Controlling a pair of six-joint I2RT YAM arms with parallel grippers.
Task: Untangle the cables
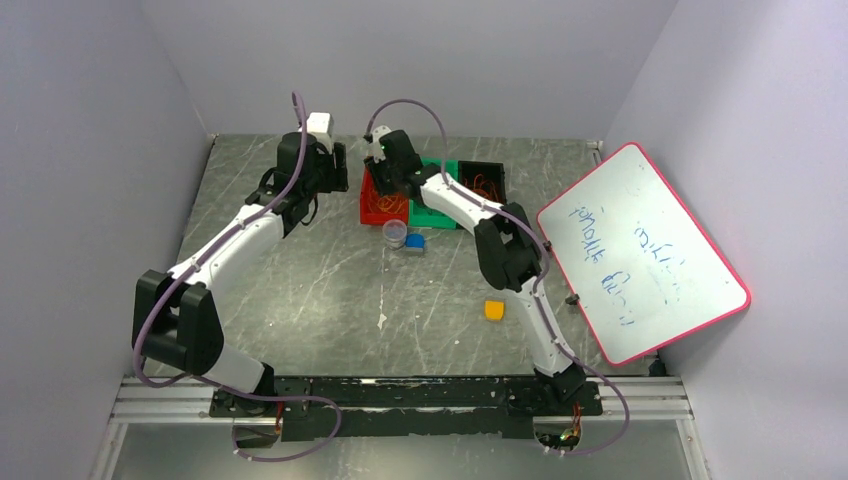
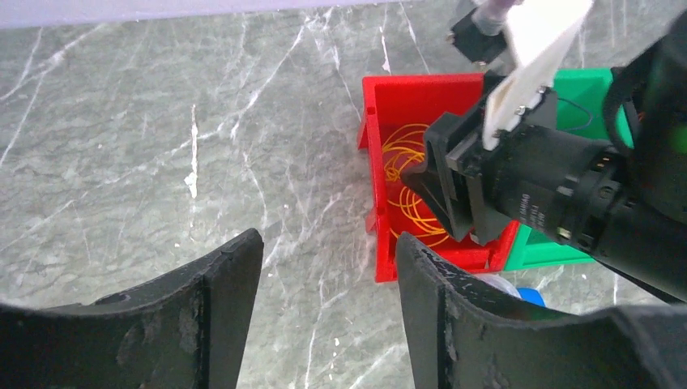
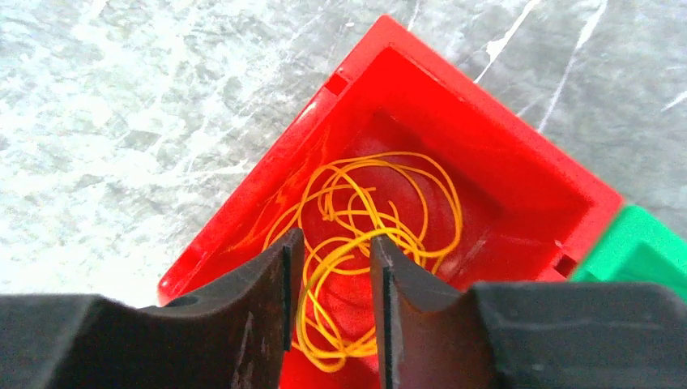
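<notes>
The left claw (image 2: pixel 328 243) hovers over bare table just left of the red bin (image 3: pixel 243 203), jaws wide apart and empty. The right claw (image 3: pixel 334 243) hangs over the bin with its jaws part-open. A strand of the yellow cable (image 3: pixel 356 217) runs between its fingers unpinched, and the rest coils on the bin floor.

The step looks like leaving this sorted cable in the bin. The right claw should lift straight up so no loop snags a finger and trails out. The left claw should stay left of the bin, since the wrists are close.

Touching the bin's right side is a green bin (image 3: pixel 640 243), and beyond that a black bin (image 1: pixel 492 168) that seems to hold reddish wire. Just nearer than the red bin stand a cup (image 1: pixel 395 233) and a blue piece (image 1: pixel 415 242), with a yellow block (image 1: pixel 494 310) nearer still and a whiteboard (image 1: pixel 640 250) far right. None of these blocks a vertical lift.
</notes>
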